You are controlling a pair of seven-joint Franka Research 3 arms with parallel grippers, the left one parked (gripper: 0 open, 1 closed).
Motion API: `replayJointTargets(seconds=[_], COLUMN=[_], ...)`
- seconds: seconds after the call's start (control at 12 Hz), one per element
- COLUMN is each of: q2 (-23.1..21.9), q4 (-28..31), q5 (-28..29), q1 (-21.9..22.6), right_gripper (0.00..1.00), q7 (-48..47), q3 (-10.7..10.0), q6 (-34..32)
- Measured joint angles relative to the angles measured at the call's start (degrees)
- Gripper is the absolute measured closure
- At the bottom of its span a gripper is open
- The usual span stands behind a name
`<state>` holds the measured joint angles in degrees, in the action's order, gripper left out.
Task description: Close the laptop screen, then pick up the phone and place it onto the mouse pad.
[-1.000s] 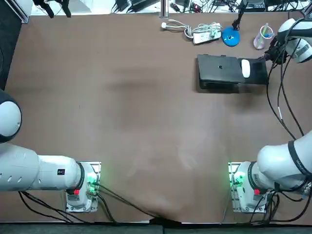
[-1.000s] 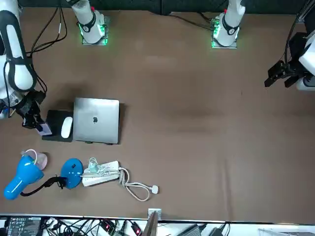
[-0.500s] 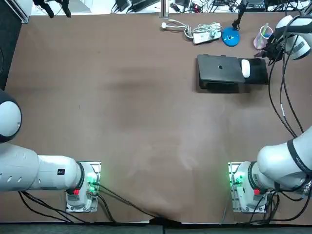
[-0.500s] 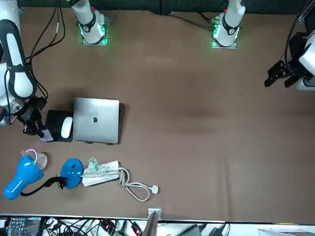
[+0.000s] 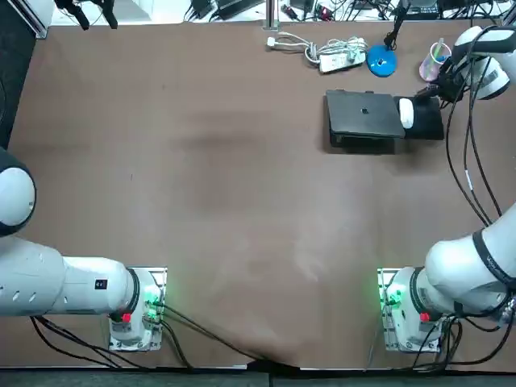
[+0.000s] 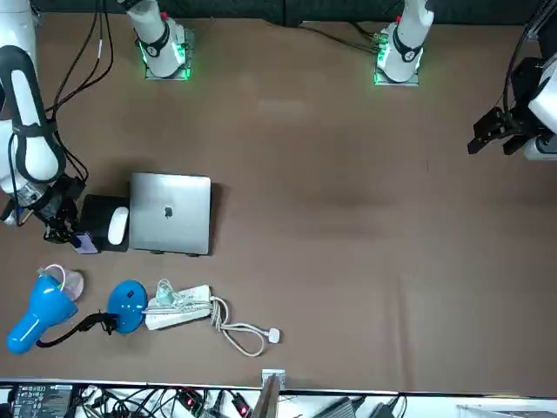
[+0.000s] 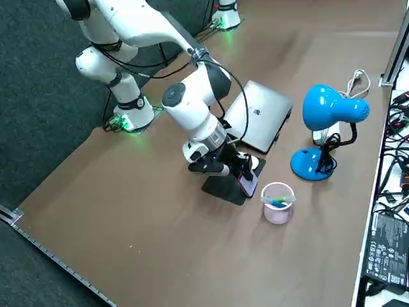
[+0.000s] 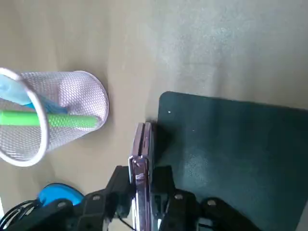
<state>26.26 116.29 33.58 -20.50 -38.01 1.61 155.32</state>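
One closed, flat laptop (image 5: 363, 114) lies at the far right of the table (image 5: 242, 177) in the top view. A dark rectangular pad (image 5: 427, 129) sits against its right side, a rounded white mouse (image 5: 406, 113) on it. The right gripper (image 5: 433, 89) hangs at the pad's far right corner. From the front, the phone (image 6: 85, 244) shows at that corner. The side view has a mesh cup (image 7: 277, 203) near it. At the wrist, both fingers (image 8: 162, 182) pinch the thin, glossy phone on edge, just beside the pad.

A brown table (image 5: 226, 185) stands on dark carpet (image 7: 45, 83), cables (image 5: 234, 8) beyond its far edge.
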Motion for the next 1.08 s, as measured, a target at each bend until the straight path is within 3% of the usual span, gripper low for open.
replayJointTargets(seconds=[1.08], q2=[0.6], q4=[0.3], q5=[1.3], q1=[0.1], right_gripper=[0.77], q7=[-4.9], q3=[0.0], q6=[0.5])
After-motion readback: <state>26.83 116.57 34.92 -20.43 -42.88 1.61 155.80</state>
